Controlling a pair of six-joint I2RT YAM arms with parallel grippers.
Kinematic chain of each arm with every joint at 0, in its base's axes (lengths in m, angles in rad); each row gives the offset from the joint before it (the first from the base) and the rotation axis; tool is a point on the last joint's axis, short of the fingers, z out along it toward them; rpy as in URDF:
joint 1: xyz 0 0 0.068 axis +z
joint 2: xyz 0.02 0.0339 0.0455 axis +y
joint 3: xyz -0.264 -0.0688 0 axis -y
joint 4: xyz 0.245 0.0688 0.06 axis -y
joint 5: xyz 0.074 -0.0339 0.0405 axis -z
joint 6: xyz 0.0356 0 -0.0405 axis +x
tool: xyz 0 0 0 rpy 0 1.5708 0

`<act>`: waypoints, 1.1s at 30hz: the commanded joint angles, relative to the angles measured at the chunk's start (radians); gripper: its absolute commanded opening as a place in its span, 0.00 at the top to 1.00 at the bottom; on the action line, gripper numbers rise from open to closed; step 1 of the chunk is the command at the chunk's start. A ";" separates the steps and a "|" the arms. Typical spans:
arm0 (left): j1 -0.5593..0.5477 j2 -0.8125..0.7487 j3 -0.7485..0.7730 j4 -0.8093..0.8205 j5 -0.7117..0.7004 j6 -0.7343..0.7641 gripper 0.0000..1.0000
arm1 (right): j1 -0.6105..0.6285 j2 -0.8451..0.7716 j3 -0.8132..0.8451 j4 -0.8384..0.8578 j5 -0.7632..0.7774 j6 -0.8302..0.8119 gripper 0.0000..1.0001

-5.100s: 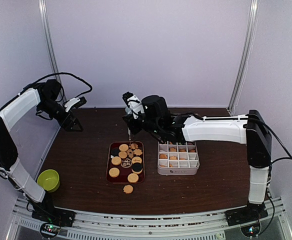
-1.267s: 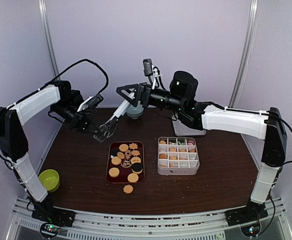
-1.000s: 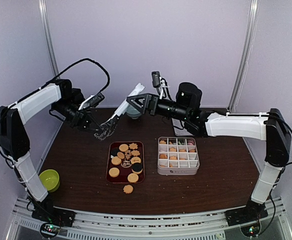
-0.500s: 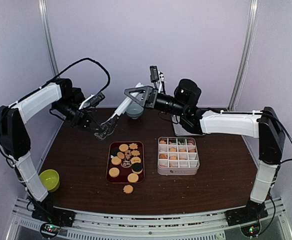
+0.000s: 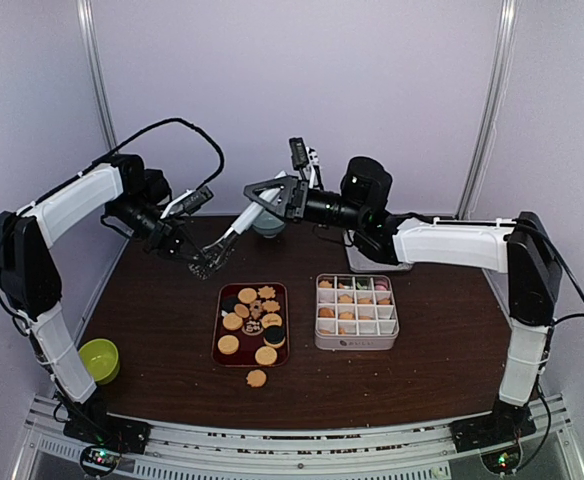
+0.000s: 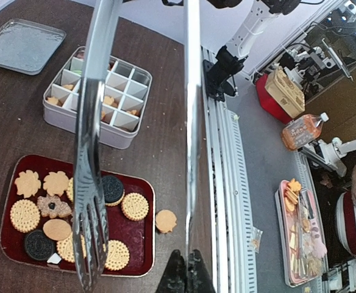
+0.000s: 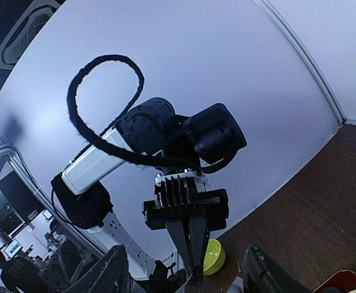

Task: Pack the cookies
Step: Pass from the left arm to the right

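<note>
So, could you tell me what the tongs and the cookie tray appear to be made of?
The tongs look like polished steel: bright, mirror-like reflections. The tray seems smooth dark-red plastic or lacquered metal; I cannot tell which.

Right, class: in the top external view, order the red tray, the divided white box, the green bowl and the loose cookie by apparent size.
1. The red tray and the divided white box look about alike, so they share first place.
2. The green bowl.
3. The loose cookie on the table is the smallest.
</note>
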 commanded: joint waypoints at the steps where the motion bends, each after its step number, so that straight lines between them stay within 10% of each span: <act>1: 0.005 -0.045 -0.017 0.161 -0.047 -0.131 1.00 | 0.024 -0.006 0.042 -0.089 -0.036 -0.062 0.35; 21: 0.005 -0.047 0.003 0.086 -0.029 -0.070 1.00 | 0.019 0.062 0.036 0.156 -0.248 0.148 0.48; 33: 0.005 -0.049 -0.008 0.097 -0.055 -0.080 0.97 | 0.019 0.020 0.033 -0.001 -0.178 0.005 0.61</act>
